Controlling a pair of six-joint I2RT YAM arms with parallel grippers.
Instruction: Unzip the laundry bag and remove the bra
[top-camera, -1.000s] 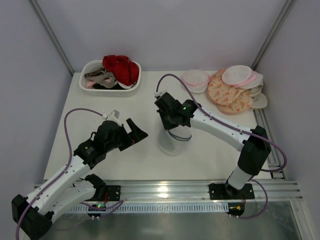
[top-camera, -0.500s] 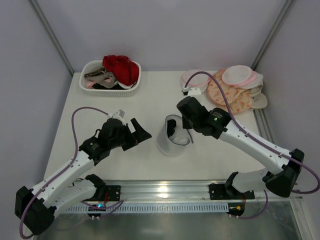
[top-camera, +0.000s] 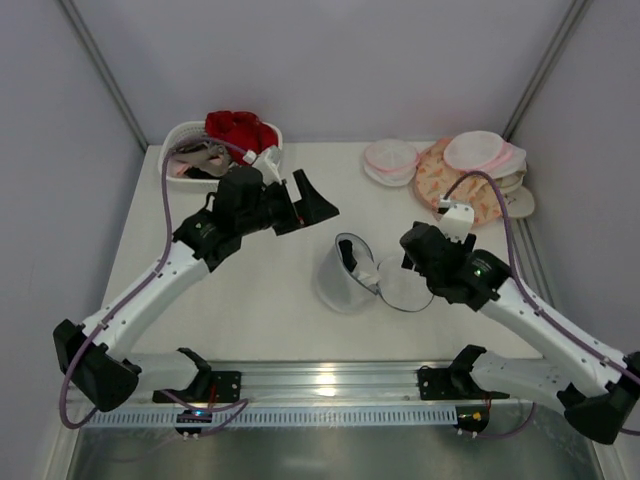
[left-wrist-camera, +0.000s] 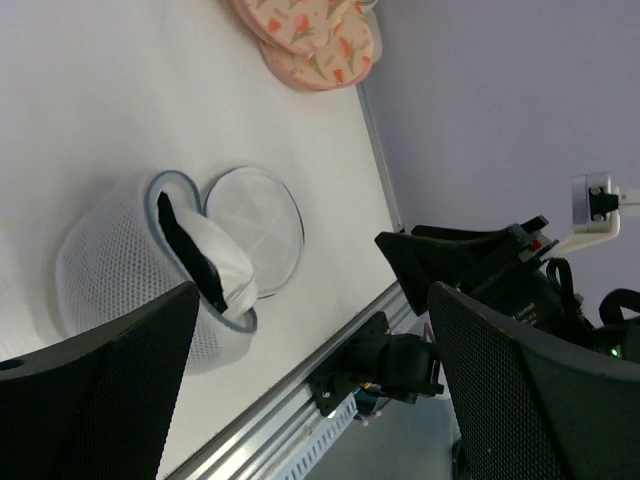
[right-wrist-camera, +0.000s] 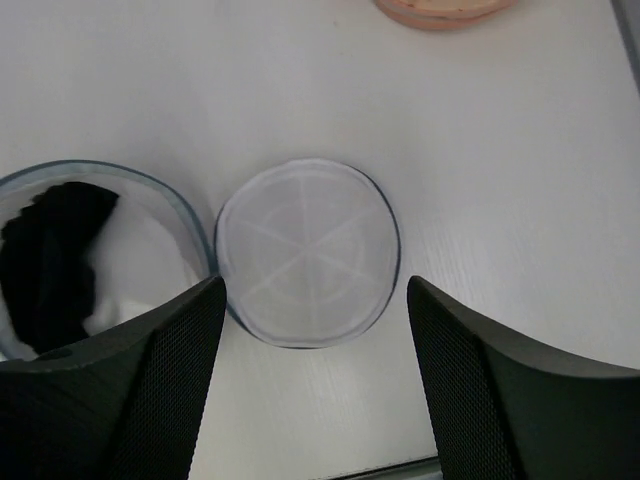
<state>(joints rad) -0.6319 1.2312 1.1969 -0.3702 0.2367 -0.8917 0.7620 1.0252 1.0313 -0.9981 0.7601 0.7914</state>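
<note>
1. We judge the unzipping done. The laundry bag (top-camera: 335, 290) stands near the middle of the table (top-camera: 250, 310), its mouth wide. Its round mesh lid (right-wrist-camera: 305, 250) lies flat on the table beside it, on the right arm's side, seemingly hinged at the rim.
2. The step in hand is taking out the bra (right-wrist-camera: 135, 255). It sits inside the bag as a bunch of white cloth showing at the mouth. Next to it is a dark piece we cannot identify.
3. The right gripper (right-wrist-camera: 312, 300) hovers over the lid with its fingers spread, holding nothing.
4. The left gripper (top-camera: 305, 200) hangs in the air well behind the bag, nearer the basket (top-camera: 185, 180). Its fingers are also apart and empty.
5. In our judgement the next move calls for one gripper to reach into the mouth and pinch the white cloth. The other may need to pin the soft mesh wall so the bag does not lift along.
6. The table is plain white, with a metal rail (top-camera: 330, 372) along its near edge.
7. At the back left, the basket holds a red garment (top-camera: 240, 135). At the back right lie peach patterned pouches (top-camera: 455, 190) and pink-rimmed pouches (top-camera: 390, 158). Pale walls close in the space.
</note>
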